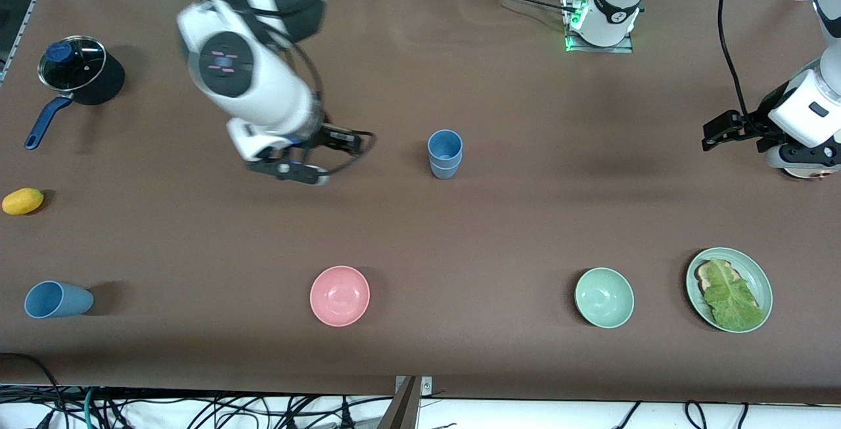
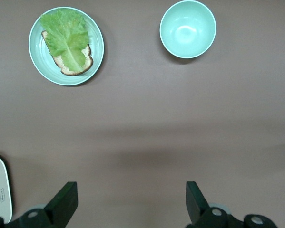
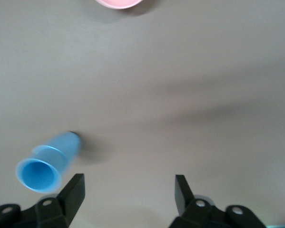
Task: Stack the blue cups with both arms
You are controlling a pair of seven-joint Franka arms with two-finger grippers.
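Note:
Two blue cups (image 1: 445, 153) stand nested upright in the middle of the table; they also show in the right wrist view (image 3: 47, 164). A third blue cup (image 1: 58, 299) stands upright near the front edge at the right arm's end. My right gripper (image 1: 351, 141) is open and empty (image 3: 129, 190), up over bare table beside the nested cups, toward the right arm's end. My left gripper (image 1: 713, 132) is open and empty (image 2: 131, 197), up over bare table toward the left arm's end, well apart from every cup.
A pink bowl (image 1: 340, 295) and a mint-green bowl (image 1: 604, 297) sit near the front edge. A green plate (image 1: 762, 278) holds toast with lettuce. A lidded pot with a dark blue handle (image 1: 79, 74) and a yellow fruit (image 1: 23, 201) lie at the right arm's end.

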